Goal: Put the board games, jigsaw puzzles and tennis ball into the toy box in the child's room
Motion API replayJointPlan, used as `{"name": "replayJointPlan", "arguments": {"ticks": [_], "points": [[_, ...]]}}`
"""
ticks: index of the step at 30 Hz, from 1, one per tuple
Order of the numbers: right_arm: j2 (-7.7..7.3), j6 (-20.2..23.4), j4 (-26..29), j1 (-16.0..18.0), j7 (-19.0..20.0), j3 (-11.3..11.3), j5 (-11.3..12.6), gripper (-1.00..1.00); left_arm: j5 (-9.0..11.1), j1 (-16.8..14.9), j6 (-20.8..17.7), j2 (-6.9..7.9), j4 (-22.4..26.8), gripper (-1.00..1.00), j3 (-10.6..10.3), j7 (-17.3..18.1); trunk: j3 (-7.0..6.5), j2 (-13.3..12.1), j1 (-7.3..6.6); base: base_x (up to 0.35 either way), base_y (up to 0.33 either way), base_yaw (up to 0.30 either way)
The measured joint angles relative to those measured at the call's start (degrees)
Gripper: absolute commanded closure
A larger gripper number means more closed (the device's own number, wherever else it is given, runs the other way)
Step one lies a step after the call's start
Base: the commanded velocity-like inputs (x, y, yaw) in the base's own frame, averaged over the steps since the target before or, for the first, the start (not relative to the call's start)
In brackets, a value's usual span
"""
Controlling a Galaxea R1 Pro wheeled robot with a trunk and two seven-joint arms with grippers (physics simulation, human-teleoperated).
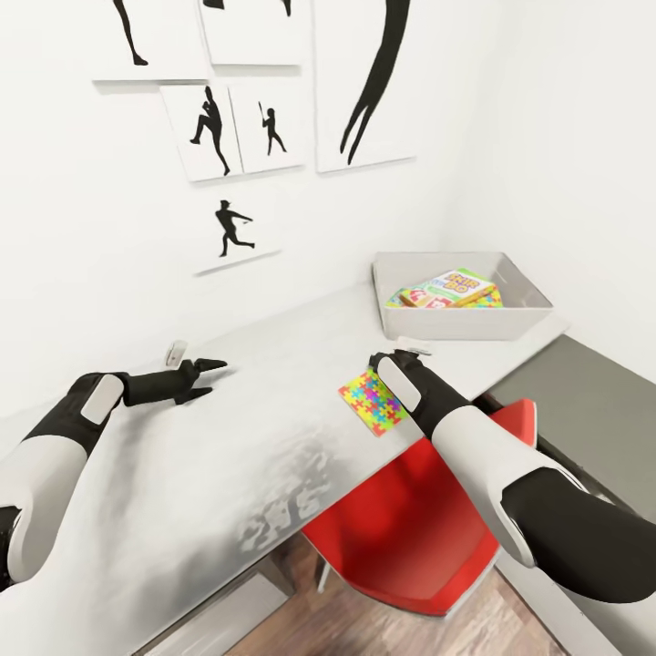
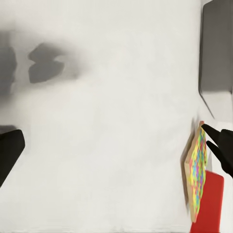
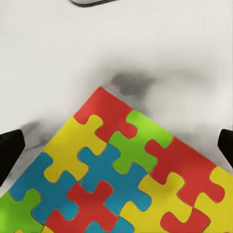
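Note:
A jigsaw puzzle point(image 1: 369, 403) lies at the front edge of the table point(image 1: 273, 355), a multicolour square. My right gripper point(image 1: 383, 372) hangs right over it, open. In the right wrist view the puzzle point(image 3: 121, 170) spreads between the two wide-apart fingertips point(image 3: 9, 150). The toy box point(image 1: 456, 323) stands at the table's far right end, with the orange-green Skip-Bo board game point(image 1: 460, 284) inside on top of other colourful flat toys. My left gripper point(image 1: 214, 378) rests low over the bare table to the left, open and holding nothing. The tennis ball and the bed are out of view.
A red chair point(image 1: 428, 519) is pushed under the table's front edge, below my right arm. A lower dark grey cabinet point(image 1: 583, 401) adjoins the table on the right. White walls with black silhouette pictures point(image 1: 232, 228) close off the back.

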State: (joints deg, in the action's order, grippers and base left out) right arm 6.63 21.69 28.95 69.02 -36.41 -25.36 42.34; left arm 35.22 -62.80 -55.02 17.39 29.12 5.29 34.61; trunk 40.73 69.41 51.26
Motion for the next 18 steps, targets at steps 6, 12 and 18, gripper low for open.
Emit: {"name": "replayJointPlan", "arguments": {"ticks": [6, 12, 18], "points": [[0.00, 0.02, 0.00, 0.00, 0.00, 0.05, 0.03, -1.00, 0.77, 0.29, -0.19, 0.09, 0.03, -1.00, 0.14, 0.09, 0.00, 0.00, 0.01, -0.124, 0.125, 0.000], [0.00, 0.03, 0.00, 0.00, 0.00, 0.03, 0.06, -1.00, 0.71, 0.32, -0.18, 0.32, 0.03, -1.00, 0.14, 0.17, 0.00, 0.00, 0.02, -0.167, 0.136, 0.000], [0.05, 0.04, 0.00, 0.00, 0.00, 0.05, 0.06, -1.00, 0.53, 0.32, -0.15, 0.36, 0.02, -1.00, 0.16, 0.34, 0.00, 0.00, 0.01, -0.171, 0.169, 0.000]]}}
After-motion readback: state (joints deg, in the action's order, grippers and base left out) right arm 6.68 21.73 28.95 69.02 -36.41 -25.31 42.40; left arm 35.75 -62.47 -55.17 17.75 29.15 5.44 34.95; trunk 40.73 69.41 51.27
